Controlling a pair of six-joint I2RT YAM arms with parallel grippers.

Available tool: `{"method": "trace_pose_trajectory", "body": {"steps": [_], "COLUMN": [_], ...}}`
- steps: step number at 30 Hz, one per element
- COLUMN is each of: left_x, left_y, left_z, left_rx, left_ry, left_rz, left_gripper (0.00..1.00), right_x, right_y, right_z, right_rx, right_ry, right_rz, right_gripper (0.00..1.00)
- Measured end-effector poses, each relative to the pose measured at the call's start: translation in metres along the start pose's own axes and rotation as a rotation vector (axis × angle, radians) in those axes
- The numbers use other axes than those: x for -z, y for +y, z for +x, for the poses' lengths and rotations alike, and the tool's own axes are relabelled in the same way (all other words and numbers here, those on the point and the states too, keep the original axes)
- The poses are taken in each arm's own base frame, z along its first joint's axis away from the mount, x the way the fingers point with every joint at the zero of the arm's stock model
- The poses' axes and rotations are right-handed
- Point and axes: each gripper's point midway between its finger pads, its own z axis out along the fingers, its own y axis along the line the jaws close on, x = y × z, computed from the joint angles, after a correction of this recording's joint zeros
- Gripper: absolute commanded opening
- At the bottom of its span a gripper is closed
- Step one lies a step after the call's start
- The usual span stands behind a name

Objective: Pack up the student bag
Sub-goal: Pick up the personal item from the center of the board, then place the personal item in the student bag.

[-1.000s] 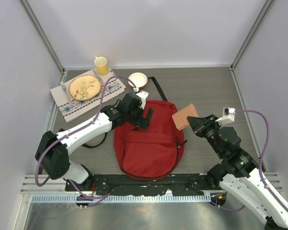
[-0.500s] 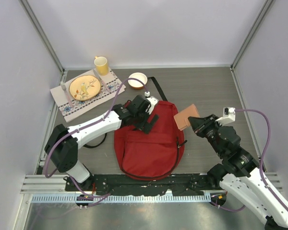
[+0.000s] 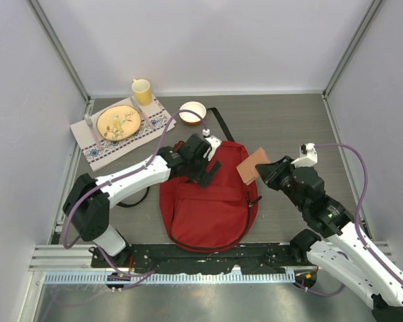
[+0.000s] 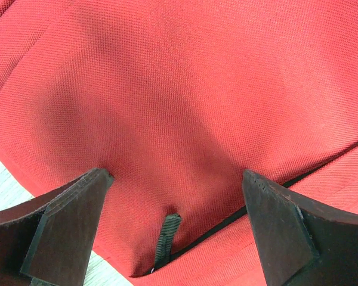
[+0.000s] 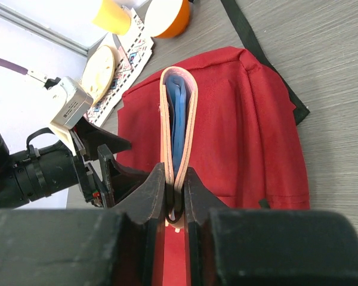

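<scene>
The student bag [image 3: 208, 208], a dark-red backpack, lies flat in the middle of the table. My left gripper [image 3: 209, 172] hovers open just over its upper left part. In the left wrist view its dark fingers [image 4: 65, 226] straddle red fabric [image 4: 185, 107], with a black zipper pull [image 4: 167, 238] between them, untouched. My right gripper [image 3: 269, 173] is shut on a tan notebook [image 3: 251, 166] with a blue inside, held edge-up over the bag's upper right edge. The right wrist view shows that notebook [image 5: 178, 119] pinched between the jaws of my right gripper [image 5: 178, 186], above the bag [image 5: 244, 137].
A yellow mug [image 3: 142, 90], a plate [image 3: 118, 123] on a patterned placemat [image 3: 97, 153] and a white bowl [image 3: 192, 112] stand at the back left. A black strap [image 3: 220, 125] trails from the bag's top. Side walls close in the table.
My left gripper sank a little over the bag's upper part. My right gripper has carried the notebook slightly left, still over the bag's edge.
</scene>
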Motion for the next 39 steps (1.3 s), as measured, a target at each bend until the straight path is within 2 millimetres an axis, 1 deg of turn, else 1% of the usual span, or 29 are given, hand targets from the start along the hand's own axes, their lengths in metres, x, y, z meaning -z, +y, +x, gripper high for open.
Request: {"method": "trace_pose_trajectory", "body": {"steps": [15,18,23,27,33,39], "left_x": [0.001,0.000,0.001,0.004,0.014,0.013], "left_y": [0.008,0.008,0.001,-0.013,-0.034,-0.034], "left_z": [0.000,0.001,0.002,0.006,0.015,0.022], "left_rx": [-0.074,-0.084,-0.115,-0.148,-0.204,-0.185], "left_ry": [-0.001,0.002,0.007,0.015,0.002,-0.014], "left_rz": [-0.027,-0.026,-0.007,0.012,0.017,-0.027], "left_gripper": [1.00,0.98,0.98,0.98,0.99,0.99], "right_x": [0.000,0.000,0.000,0.000,-0.001,-0.001], "right_y": [0.002,0.002,0.001,-0.001,-0.004,-0.005], "right_z": [0.008,0.009,0.011,0.013,0.017,0.019], "right_rx": [-0.010,-0.009,-0.009,-0.011,-0.010,-0.009], "right_ry": [0.035,0.038,0.043,0.045,0.057,0.066], "right_rz": [-0.018,-0.018,-0.020,-0.017,-0.012,-0.014], "right_gripper": [0.01,0.01,0.01,0.01,0.01,0.02]}}
